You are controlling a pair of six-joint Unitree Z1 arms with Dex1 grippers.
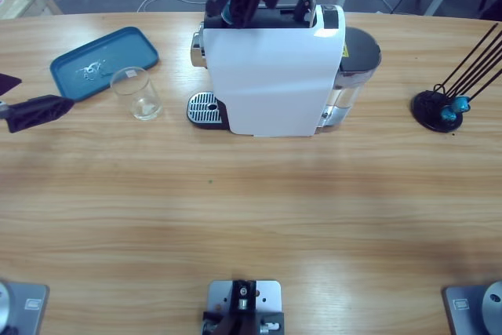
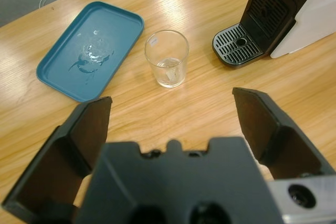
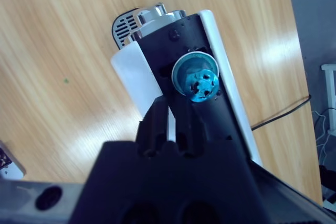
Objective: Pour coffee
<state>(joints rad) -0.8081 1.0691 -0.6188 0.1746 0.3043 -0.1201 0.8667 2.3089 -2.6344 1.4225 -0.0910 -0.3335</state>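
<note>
Left hand gapes wide and empty over the bench, with one clear glass just ahead of it, between one teal tray and one white machine. Right hand hovers over the machine top behind one teal capsule, jaws near together, holding nothing. No coffee visible in the glass.

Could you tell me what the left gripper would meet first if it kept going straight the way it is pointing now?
Probably the empty glass, which stands nearly centred ahead of the open left gripper; depth is unclear.
</note>
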